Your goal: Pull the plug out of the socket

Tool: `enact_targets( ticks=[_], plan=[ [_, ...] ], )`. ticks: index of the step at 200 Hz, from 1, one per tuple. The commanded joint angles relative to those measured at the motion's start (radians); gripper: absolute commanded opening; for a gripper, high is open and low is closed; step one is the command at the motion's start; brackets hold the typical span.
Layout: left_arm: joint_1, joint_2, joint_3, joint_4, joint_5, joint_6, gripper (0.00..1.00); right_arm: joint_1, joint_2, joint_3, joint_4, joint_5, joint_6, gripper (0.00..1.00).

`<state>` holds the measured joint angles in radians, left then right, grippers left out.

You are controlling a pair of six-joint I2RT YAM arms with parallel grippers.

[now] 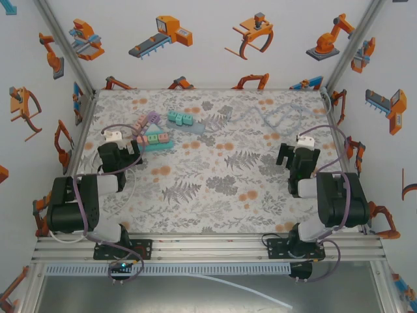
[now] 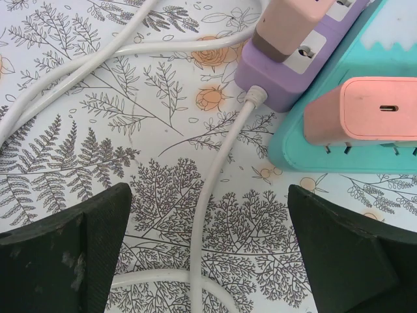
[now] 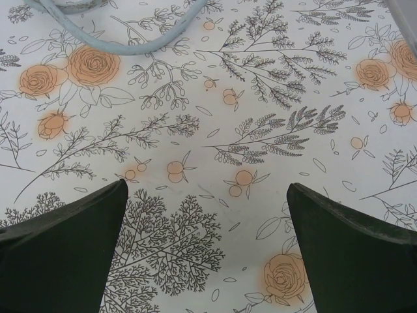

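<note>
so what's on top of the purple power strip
A pink plug sits on the purple power strip, next to two visible sockets. Its pins and the socket beneath it are covered, so they cannot be seen.

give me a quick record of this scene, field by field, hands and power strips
left hand: open, over the white cable, holding nothing
right hand: open, over floral cloth near a pale blue cable
purple strip: pink plug in it, white cable leaves its end
teal strip: beside the purple one, pink charger on it
</note>
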<state>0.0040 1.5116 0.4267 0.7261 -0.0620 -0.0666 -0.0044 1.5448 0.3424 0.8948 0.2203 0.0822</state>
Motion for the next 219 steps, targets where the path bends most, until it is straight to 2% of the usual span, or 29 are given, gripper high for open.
enact_targets(
  ticks=[1, 108, 133, 150, 160, 182, 196, 202, 219],
  plan=[
    [-0.004, 0.004, 0.015, 0.024, 0.01, 0.005, 0.97, -0.002, -0.002, 0.024, 0.012, -0.006, 0.011, 0.99],
    [-0.003, 0.003, 0.014, 0.025, 0.013, 0.005, 0.97, -0.002, -0.003, 0.023, 0.013, -0.001, 0.013, 0.99],
    [-0.01, 0.0, 0.004, 0.041, 0.007, 0.013, 0.97, -0.002, -0.018, 0.016, 0.016, 0.034, 0.026, 0.99],
    [-0.021, -0.05, -0.013, 0.035, 0.014, 0.03, 0.97, -0.002, -0.055, -0.016, 0.037, 0.016, 0.018, 0.99],
    [-0.036, -0.118, -0.018, -0.024, -0.022, 0.03, 0.97, 0.008, -0.095, -0.032, 0.047, 0.013, 0.0, 0.99],
    [-0.086, -0.334, -0.024, -0.184, -0.102, -0.003, 0.97, 0.03, -0.297, -0.019, -0.133, 0.052, -0.005, 0.99],
    [-0.124, -0.492, -0.01, -0.301, -0.115, -0.062, 0.97, 0.032, -0.445, 0.036, -0.344, 0.073, 0.127, 0.99],
    [-0.14, -0.558, 0.011, -0.376, -0.14, -0.102, 0.97, 0.032, -0.496, 0.068, -0.436, 0.054, 0.202, 0.99],
    [-0.165, -0.686, 0.122, -0.654, -0.194, -0.281, 0.97, 0.049, -0.571, 0.185, -0.661, -0.11, 0.336, 0.94]
  ],
)
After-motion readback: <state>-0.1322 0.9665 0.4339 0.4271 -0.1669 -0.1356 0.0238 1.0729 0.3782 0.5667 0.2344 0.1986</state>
